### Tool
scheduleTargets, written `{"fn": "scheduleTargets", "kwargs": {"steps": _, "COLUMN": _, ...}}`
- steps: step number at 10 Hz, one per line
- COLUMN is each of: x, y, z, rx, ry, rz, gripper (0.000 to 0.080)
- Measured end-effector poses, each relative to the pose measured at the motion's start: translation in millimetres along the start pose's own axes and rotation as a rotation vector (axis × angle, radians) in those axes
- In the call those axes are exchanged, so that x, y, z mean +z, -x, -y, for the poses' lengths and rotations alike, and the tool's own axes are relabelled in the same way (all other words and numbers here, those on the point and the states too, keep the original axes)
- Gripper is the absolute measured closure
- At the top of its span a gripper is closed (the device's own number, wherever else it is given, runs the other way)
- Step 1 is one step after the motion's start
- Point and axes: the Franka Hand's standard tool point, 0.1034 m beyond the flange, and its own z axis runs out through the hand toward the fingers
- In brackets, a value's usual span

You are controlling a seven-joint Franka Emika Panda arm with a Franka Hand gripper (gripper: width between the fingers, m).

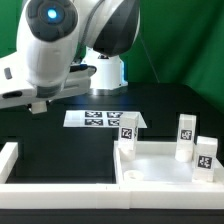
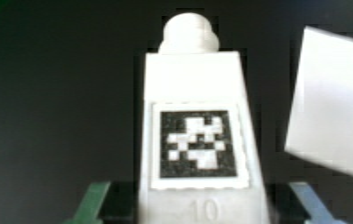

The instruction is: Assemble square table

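Square table top on black table — green backdrop.

Both pictures are soft and low in detail. Even, bright light whitens the plastic parts against the dark counter. The wrist view blurs most toward its edges, with a green cast at ten o'clock.

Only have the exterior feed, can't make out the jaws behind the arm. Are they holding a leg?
Observer: Yes. The wrist view shows a white table leg clamped between the jaws.
Operator: Which end points away from the jaws?
Observer: The narrow rounded tip.
Operator: Tag readable?
Observer: Its black-and-white tag squarely faces the wrist camera.
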Motion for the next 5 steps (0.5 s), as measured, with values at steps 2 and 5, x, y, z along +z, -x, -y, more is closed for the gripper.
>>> {"fn": "scheduleTargets", "kwargs": {"steps": 2, "x": -28.4, "y": -8.9, "z": 12.7, "rx": 0.045, "ry": 0.0, "rz": -0.091, "gripper": 0.0509}}
{"fn": "scheduleTargets", "kwargs": {"steps": 5, "x": -115.5, "y": -21.8, "z": 25.6, "rx": 0.027, "ry": 0.048, "rz": -0.263, "gripper": 0.0509}}
